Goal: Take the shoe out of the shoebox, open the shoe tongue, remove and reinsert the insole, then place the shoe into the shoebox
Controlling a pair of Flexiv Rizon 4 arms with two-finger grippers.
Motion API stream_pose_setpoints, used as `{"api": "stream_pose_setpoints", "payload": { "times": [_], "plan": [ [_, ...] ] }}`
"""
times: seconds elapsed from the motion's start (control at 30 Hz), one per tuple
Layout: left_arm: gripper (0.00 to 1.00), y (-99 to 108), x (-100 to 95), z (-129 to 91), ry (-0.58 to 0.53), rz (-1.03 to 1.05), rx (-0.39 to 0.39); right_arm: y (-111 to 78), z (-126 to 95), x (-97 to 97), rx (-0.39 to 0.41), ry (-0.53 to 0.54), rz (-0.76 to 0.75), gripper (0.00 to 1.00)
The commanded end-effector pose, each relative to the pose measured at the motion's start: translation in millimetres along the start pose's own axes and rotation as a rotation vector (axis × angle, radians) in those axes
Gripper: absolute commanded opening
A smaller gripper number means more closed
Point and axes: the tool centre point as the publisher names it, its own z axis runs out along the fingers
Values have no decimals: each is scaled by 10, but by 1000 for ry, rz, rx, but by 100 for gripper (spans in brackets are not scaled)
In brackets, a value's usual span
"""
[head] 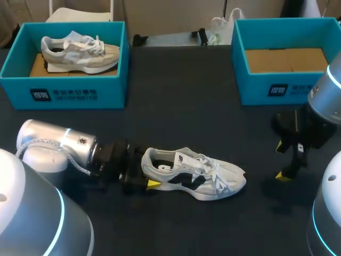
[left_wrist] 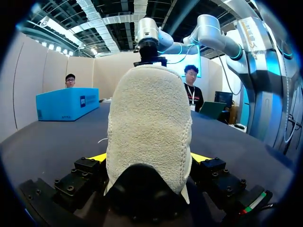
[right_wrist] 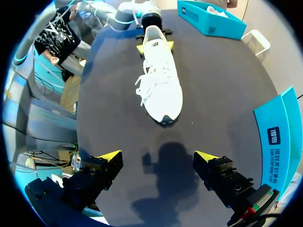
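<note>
Left arm [head: 80,146] lies low along the tabletop [head: 176,106], jaws grasping the shoe [head: 200,173] at its heel; right arm [head: 319,109] hangs right, jaws released.

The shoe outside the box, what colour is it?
The shoe is white, with a dark side mark and a dark toe tip. The head view shows it best.

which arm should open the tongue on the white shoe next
Right: the right gripper is open and free beyond the toe of the white shoe, while the left gripper is shut on its heel.
</note>
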Motion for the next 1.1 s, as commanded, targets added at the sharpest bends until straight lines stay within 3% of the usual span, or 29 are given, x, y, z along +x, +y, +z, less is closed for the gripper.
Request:
{"api": "stream_pose_setpoints", "payload": {
  "times": [0.03,0.5,0.53,0.57,1.1],
  "plan": [
    [100,35,-31,66,0,-2,4,-1,6,11,1,-3,1,100],
    [100,49,-40,211,-2,6,6,-1,6,11,1,-3,1,100],
    [34,49,-41,213,-5,6,7,-1,6,11,1,-3,1,100],
    [0,49,-41,213,-9,7,9,-1,6,11,1,-3,1,100],
    [0,70,-67,8,-118,-13,19,-1,6,11,1,-3,1,100]
  ]
}}
